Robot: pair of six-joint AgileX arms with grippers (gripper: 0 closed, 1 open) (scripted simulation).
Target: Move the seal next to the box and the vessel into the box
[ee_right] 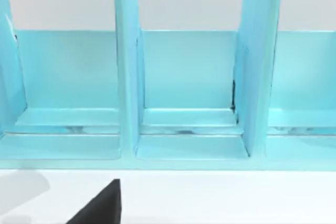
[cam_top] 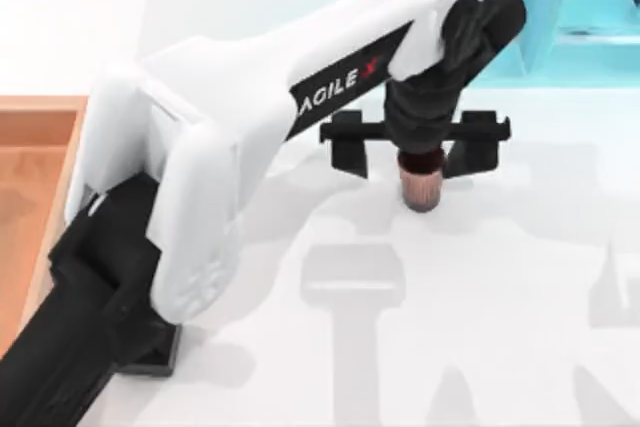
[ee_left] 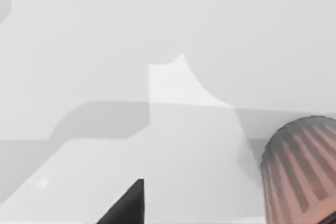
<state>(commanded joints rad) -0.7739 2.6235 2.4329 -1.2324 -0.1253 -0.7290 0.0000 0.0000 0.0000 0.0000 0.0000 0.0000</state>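
Note:
The vessel (cam_top: 421, 187), a small ribbed copper-brown cup, stands on the white table right of centre. My left gripper (cam_top: 415, 152) hangs directly over it, open, its black fingers (cam_top: 348, 145) spread wide to either side of the cup and not touching it. In the left wrist view the vessel (ee_left: 300, 174) sits off to one side of a black fingertip (ee_left: 128, 205). The box (cam_top: 45, 105), a light-wood tray with an orange-brown inside, lies at the table's left edge. The seal is mostly hidden by my left arm, but part of its black base shows. One black fingertip (ee_right: 102, 205) of my right gripper faces the cyan shelf.
A cyan shelf-like frame (cam_top: 560, 17) stands at the back right, and its upright dividers (ee_right: 126, 66) show close in the right wrist view. The left arm's white body (cam_top: 200, 147) stretches from the bottom left across the table's middle.

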